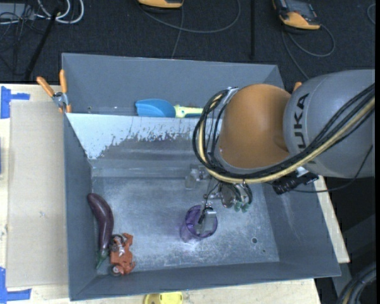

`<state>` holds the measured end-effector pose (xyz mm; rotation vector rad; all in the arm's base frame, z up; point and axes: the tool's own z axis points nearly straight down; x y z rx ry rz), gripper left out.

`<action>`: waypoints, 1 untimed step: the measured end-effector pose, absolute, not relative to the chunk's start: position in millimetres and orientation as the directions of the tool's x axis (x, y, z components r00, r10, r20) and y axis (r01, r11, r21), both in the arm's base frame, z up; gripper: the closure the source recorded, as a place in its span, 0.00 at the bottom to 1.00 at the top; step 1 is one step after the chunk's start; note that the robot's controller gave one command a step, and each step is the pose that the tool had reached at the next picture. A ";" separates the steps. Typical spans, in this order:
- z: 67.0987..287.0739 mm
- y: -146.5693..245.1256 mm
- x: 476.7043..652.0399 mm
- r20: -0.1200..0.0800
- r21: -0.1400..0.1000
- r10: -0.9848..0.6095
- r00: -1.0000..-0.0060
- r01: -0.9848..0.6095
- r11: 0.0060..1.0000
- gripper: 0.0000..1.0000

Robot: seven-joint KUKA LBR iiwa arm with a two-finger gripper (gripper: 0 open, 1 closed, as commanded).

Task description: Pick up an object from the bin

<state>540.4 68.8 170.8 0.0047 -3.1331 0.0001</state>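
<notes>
Hanging low, right of the floor's middle, my orange-capped wrist [253, 128] was over a small translucent purple rounded plastic piece [191, 230]. It lay alone on the floor of the grey metal bin [145, 195]. It was well apart from the dark purple toy aubergine [101, 220] and the small orange-red toy [121, 253] by the left wall, and from the blue plastic scoop [155, 108] at the far wall.

How wide or narrow my grip stood I could not tell. To do this well, I judged, I should centre on the piece, close across its thin wall rather than its whole breadth, and rise straight without scraping the floor.

The piece looked nearly round from above. Any long axis ran only faintly from near-left to far-right. Which way it opened I could not tell.
</notes>
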 end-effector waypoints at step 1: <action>175.3 68.4 541.8 0.001 0.000 -0.001 -1.000 -0.001 1.000 0.00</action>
